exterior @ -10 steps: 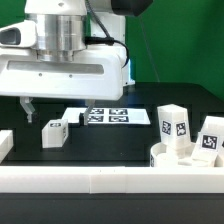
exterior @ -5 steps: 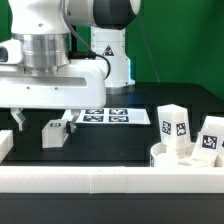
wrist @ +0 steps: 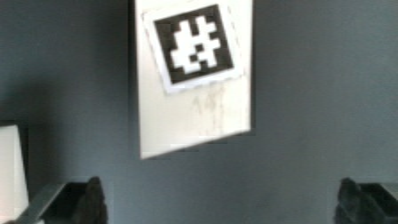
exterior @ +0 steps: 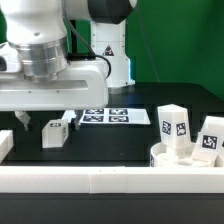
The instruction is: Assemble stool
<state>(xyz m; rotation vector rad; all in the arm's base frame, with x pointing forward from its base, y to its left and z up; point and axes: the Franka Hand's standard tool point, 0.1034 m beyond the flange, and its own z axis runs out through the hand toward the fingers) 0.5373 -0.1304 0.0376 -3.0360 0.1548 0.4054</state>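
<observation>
My gripper (exterior: pixel 45 119) hangs open and empty just above the table, at the exterior view's left. Its two fingers (exterior: pixel 22 120) stand wide apart. A small white leg block (exterior: pixel 53 133) with a tag lies on the black table just in front of the gripper, not touched. In the wrist view the fingertips (wrist: pixel 75 200) show far apart with only dark table between them. The tagged white piece (wrist: pixel 9 170) at the top is that block. Two more tagged legs (exterior: pixel 172 125) (exterior: pixel 210 138) stand upright at the right, by the round seat (exterior: pixel 185 158).
The marker board (exterior: pixel 112 116) lies flat behind the gripper. A long white border rail (exterior: pixel 100 180) runs along the front, and a short piece (exterior: pixel 5 145) sits at the left. The robot base (exterior: pixel 108 50) stands behind.
The arm has shifted toward the exterior view's left and come a little lower, bringing the open fingers down beside the small leg block. No part has moved.
</observation>
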